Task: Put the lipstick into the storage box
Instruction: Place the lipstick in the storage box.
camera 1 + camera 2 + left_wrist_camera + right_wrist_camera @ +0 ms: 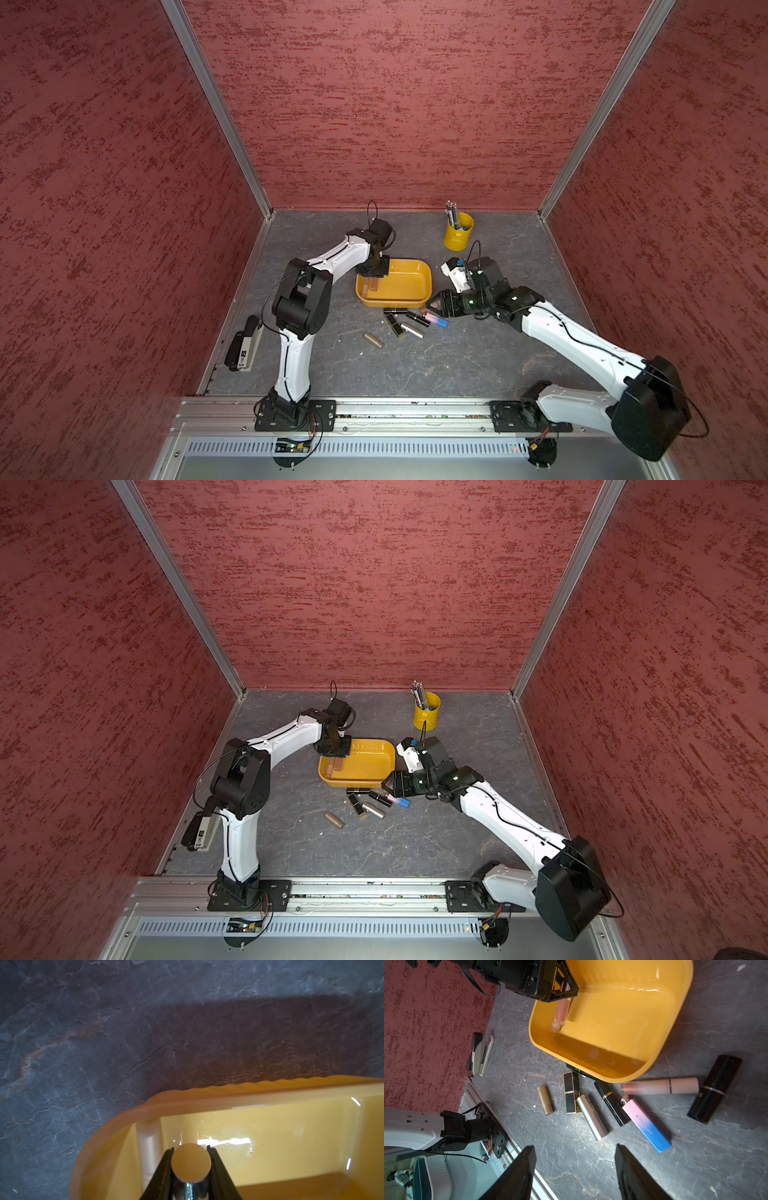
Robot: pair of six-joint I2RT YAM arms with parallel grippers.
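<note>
A dark slate table (pixel 457 365) fills the booth, and mid-table sits the orange-yellow storage box (pixel 405 284). The left gripper (pixel 373 272) hangs over the box's left end, jaws clamped on a round-ended lipstick (pixel 191 1162) held within the rim. The right gripper (pixel 574 1147) hovers by the box's near right corner, jaws apart and empty. A stapler (pixel 245 347) lies at the table's left edge, and a yellow pen cup (pixel 457 237) stands behind the box. Loose lipsticks lie just in front of the box: pink-and-blue (pixel 646 1124), silver (pixel 591 1118), gold (pixel 545 1100). A pale pink tube (pixel 561 1014) lies inside the box, along its left wall.
</note>
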